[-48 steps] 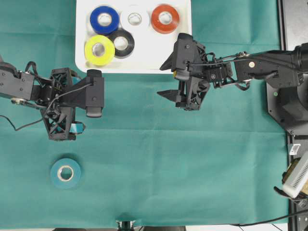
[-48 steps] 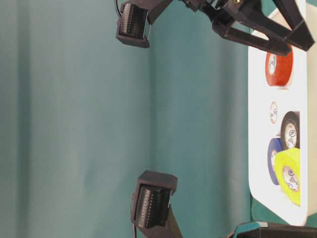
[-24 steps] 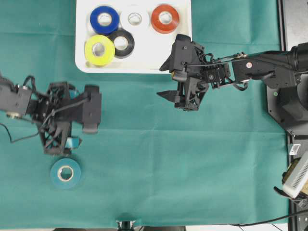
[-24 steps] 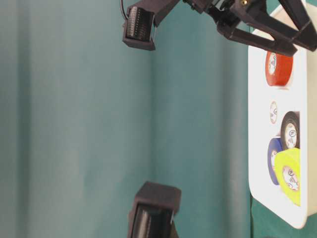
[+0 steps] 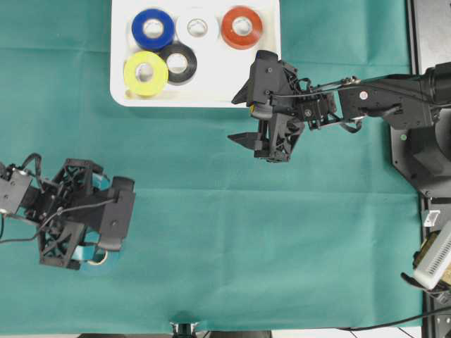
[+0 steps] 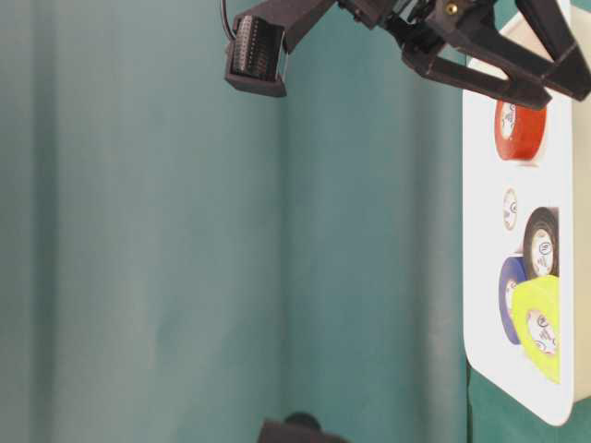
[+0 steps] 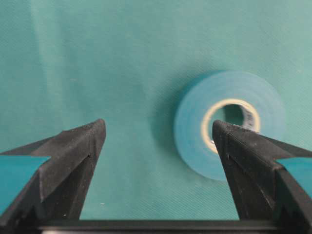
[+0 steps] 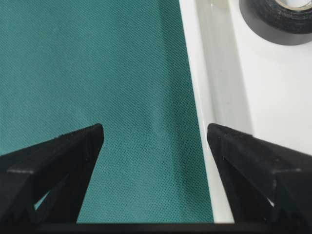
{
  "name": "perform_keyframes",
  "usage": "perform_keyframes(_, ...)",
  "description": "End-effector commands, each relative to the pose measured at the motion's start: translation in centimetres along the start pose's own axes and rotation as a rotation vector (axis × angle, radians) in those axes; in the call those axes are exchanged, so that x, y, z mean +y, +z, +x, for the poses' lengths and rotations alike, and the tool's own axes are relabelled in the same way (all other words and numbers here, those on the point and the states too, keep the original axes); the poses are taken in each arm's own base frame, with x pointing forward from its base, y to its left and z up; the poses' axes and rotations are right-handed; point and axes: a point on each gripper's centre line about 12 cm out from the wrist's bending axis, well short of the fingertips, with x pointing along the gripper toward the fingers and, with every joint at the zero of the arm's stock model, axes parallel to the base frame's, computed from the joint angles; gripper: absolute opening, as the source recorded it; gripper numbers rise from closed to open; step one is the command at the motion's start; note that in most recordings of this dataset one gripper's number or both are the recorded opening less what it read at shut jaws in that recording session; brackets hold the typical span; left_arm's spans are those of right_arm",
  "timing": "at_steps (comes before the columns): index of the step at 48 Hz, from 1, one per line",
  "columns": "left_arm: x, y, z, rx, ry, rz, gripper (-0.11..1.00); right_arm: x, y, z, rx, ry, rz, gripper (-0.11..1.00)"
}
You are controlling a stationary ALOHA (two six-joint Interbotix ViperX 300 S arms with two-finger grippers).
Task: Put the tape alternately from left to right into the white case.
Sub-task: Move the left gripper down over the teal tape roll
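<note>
The one roll still outside the case, a teal ring-shaped roll of tape with a pale hollow core (image 7: 228, 126), lies flat on the green cloth-covered surface (image 5: 232, 232) directly under the left claw (image 7: 156, 146). In the left wrist view it sits off-centre, toward the right-hand finger, whose tip overlaps the roll's inner rim, while the left-hand finger stands well clear over bare cloth. The left claw's fingers are spread wide with nothing between them. In the overhead view the arm hides all but a sliver of the roll. The roll's hole faces straight up; being round, it has no long axis in plan, so any grip line across its width should serve. In my judgement the claw needs a sideways shift toward its right-hand finger to straddle the roll before descending. The right claw (image 5: 246, 116) hangs spread and empty just beside the near rim of the large shallow white rectangular plastic case (image 5: 211, 84), well apart from the teal roll; the left arm is plainly the nearer. The case already holds the blue, white, red-orange, yellow and black rolls.
</note>
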Motion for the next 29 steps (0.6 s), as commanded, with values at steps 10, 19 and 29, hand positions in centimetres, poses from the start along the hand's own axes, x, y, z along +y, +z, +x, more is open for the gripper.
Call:
perform_keyframes(10,-1.6,0.3,-0.8,-0.029,-0.027,0.037,1.00,0.7,1.1,-0.2,-0.035,0.020,-0.009,0.73)
perform_keyframes(19,-1.6,0.2,-0.5,-0.024,-0.027,0.037,1.00,0.8,1.1,-0.3,-0.034,0.021,-0.012,0.73)
perform_keyframes(29,-1.7,0.4,0.1,-0.045,-0.031,0.038,1.00,1.0,1.1,-0.2,-0.031,0.024,-0.015,0.73)
